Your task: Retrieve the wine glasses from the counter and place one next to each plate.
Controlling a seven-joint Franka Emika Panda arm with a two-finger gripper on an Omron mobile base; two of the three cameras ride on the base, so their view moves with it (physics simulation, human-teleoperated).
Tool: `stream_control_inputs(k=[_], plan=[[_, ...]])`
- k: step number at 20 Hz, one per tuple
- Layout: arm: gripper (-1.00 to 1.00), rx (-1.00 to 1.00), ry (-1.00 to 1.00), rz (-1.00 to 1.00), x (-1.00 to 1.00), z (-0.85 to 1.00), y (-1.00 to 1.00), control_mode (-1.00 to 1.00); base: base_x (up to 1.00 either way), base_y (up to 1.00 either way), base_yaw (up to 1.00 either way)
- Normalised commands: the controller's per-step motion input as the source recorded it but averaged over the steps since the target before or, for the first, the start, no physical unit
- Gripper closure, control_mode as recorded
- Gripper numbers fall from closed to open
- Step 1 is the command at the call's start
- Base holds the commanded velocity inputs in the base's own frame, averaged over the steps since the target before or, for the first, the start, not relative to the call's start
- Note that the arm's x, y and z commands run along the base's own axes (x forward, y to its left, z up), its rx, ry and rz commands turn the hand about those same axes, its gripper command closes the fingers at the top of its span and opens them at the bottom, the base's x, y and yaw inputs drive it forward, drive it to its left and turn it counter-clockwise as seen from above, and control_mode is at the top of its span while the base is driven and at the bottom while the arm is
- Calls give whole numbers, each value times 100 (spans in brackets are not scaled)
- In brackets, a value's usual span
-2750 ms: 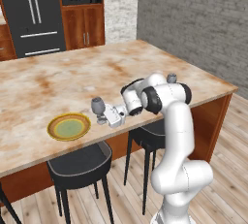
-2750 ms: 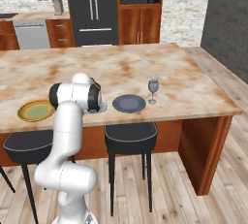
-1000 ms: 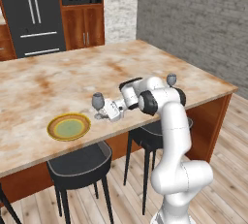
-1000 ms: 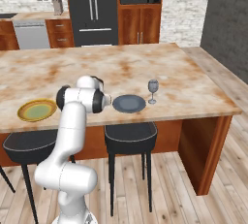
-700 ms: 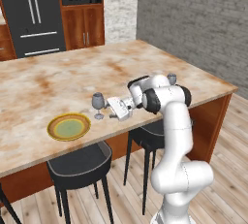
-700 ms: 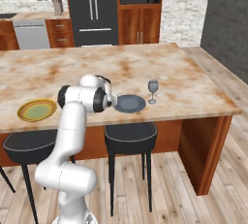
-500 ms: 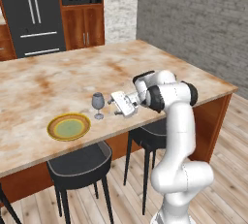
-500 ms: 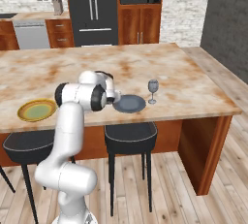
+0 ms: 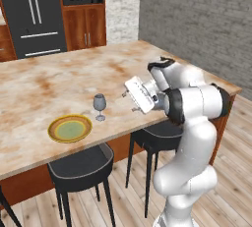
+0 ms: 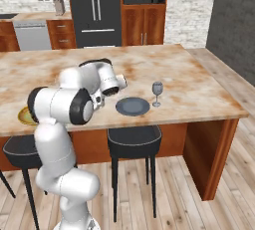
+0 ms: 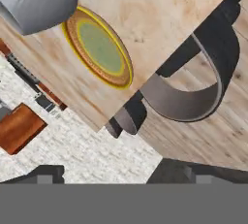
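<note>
**A:** Big picture first: the counter (image 9: pixel 44 81) spreads across the middle of the left base view, mottled beige and rust, with two black stools (image 9: pixel 81 164) tucked under its near edge.

**B:** And the white arm (image 9: pixel 189 123) rises at lower right of that view, its hand tilted over the counter's near edge at centre frame.

**A:** Plates next. The yellow-rimmed plate (image 9: pixel 70 128) with the green centre lies left of centre. The dark grey plate (image 10: pixel 132 106) sits mid-frame in the right base view.

**B:** One wine glass (image 9: pixel 100 106) stands upright just right of the yellow plate, apart from it. The second wine glass (image 10: pixel 157 93) stands just right of the grey plate.

**A:** And the fingers (image 9: pixel 129 89)?

**B:** Spread wide apart, nothing between them, well right of the nearer glass. In the hand view the yellow plate sits upper left, with a stool seat curving at right.
</note>
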Motion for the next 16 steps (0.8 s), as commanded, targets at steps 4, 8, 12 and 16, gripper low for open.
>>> stream_control_inputs(k=[4,8,12,16], plan=[[-100,-31,-52,20,-100,98,-24,-100,0,0,0],[-100,-46,-48,17,-100,58,-4,-100,0,0,0],[-100,-47,-50,21,-100,21,-7,-100,0,0,0],[-100,-18,-41,-9,-95,-15,-18,-100,0,0,0]])
